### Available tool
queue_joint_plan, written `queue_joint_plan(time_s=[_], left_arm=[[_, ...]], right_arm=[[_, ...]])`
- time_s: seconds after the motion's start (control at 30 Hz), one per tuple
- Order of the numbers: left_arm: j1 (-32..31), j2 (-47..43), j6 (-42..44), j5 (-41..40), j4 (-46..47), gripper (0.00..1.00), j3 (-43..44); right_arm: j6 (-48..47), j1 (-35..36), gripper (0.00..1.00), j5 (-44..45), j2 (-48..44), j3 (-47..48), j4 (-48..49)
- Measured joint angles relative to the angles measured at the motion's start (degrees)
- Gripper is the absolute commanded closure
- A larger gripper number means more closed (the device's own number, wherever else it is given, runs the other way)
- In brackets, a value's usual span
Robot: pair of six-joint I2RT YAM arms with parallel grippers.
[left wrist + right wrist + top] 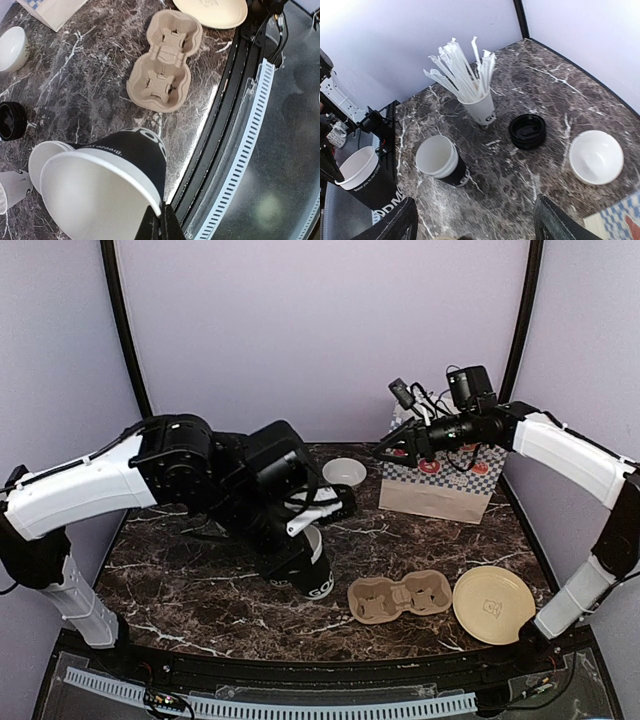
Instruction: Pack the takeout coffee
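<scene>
Black paper cup (130,160), white inside and lidless, is pinched at its rim between my left fingers (167,230), tilted high over the dark marble surface (75,85) near the brown pulp two-slot carrier (162,62), both slots empty. My right fingers (400,225) hang spread on nothing by the checkered paper bag (440,495). I judge packing barely begun: the round black plastic lids (527,131) sit stacked apart, and no cup is lidded or seated.

The left arm's black wrist (270,480) hid most of the white-lined black paper cup (312,575) from above; the right wrist view's corner cropped the blue-checked paper bag (620,222).
</scene>
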Motion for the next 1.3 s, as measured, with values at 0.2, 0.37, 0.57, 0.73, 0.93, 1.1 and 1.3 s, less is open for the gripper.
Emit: queue_joint_plan(time_s=[0.2,0.37,0.57,0.73,0.93,1.1,1.3], left_arm=[[-3.45,5.29,0.94,-3.80,0.57,1.00,-5.14],[-3.45,8.57,2.51,-6.88,3.06,1.00,-6.58],[-3.41,14.03,4.70,-9.68,5.25,0.99,-5.84],[-3.41,18.93,6.05,-10.10,5.79,0.79,-4.44],[-3.39,20.68,6.69,-10.56,4.70,0.59,-1.79],[-3.28,18.91,4.52,-10.16,2.58,0.56,3.96],[4.26,9.42,-5.68,-9.38,-0.59,0.57,4.50]], right_arm=[[-8.48,-3.72,0.20,0.42,-8.66,-6.54,-6.80],[-11.78,-3.69,0.20,0.11,-11.32,-8.13,-9.70],[-12.87,-3.69,0.20,-0.09,-12.41,-9.09,-10.36],[-13.07,-3.69,0.19,-0.26,-12.41,-9.90,-10.36],[-13.22,-3.69,0.19,-0.39,-12.41,-10.34,-10.40],[-13.51,-3.69,0.19,-1.20,-12.41,-10.32,-10.84],[-13.53,-3.69,0.19,-1.55,-12.39,-10.32,-11.04]])
